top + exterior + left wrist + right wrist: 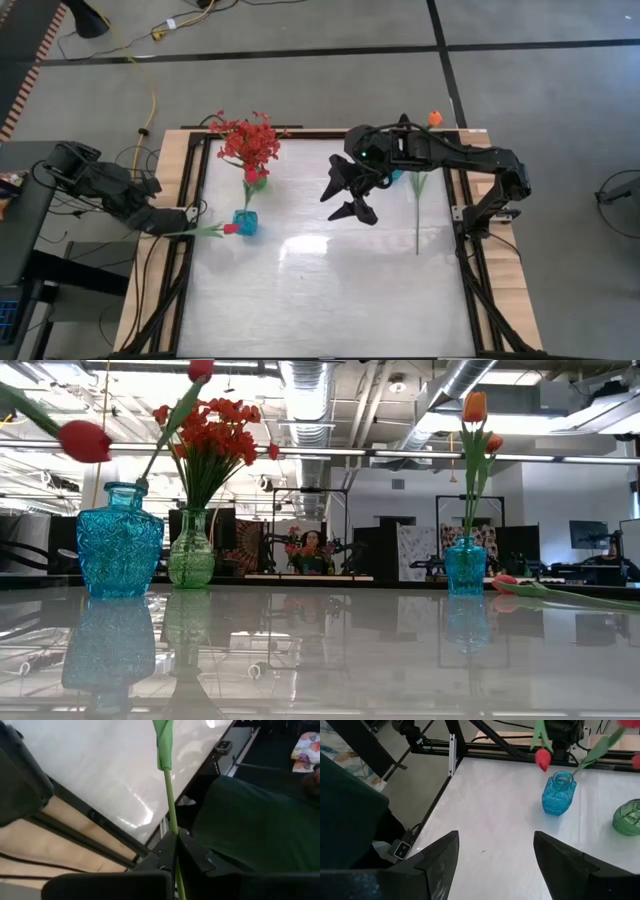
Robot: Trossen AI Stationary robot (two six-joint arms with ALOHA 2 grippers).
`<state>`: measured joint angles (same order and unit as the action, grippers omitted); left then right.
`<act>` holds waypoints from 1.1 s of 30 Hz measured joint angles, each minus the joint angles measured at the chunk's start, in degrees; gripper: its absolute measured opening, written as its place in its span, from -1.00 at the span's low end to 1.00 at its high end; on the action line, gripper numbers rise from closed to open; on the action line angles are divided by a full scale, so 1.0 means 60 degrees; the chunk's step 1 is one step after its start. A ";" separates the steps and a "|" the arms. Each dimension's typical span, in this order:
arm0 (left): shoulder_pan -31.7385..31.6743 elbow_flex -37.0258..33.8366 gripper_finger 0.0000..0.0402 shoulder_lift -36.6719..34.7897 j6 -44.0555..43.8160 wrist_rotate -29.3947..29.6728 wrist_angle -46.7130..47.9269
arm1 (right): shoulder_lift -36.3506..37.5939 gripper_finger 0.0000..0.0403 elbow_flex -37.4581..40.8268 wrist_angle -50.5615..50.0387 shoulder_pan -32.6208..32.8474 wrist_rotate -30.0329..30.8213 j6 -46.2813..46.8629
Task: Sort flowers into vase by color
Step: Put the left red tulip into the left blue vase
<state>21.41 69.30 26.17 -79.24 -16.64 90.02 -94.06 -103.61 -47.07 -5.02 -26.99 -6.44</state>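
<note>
A red-pink tulip (229, 229) is pinched by its stem in the left gripper (186, 222) at the table's left edge (195, 200), bud beside the blue vase (246, 223), while the right gripper (352, 196) is held spread wide above the bare white middle

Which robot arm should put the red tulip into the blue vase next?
The left one, probably. The left gripper is already shut on the red tulip's stem, and its bud sits right beside the blue vase. The right gripper hangs open and empty over the table's middle.
</note>
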 joint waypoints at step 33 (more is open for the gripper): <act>-0.0007 0.0001 -1.00 0.3097 1.4023 0.6304 -1.4582 | 0.0007 0.41 -0.0007 0.5380 -0.0063 -0.0019 0.0534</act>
<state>21.37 69.30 44.75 4.90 21.18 2.53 -94.02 -103.66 -14.78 -5.39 -27.10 -3.24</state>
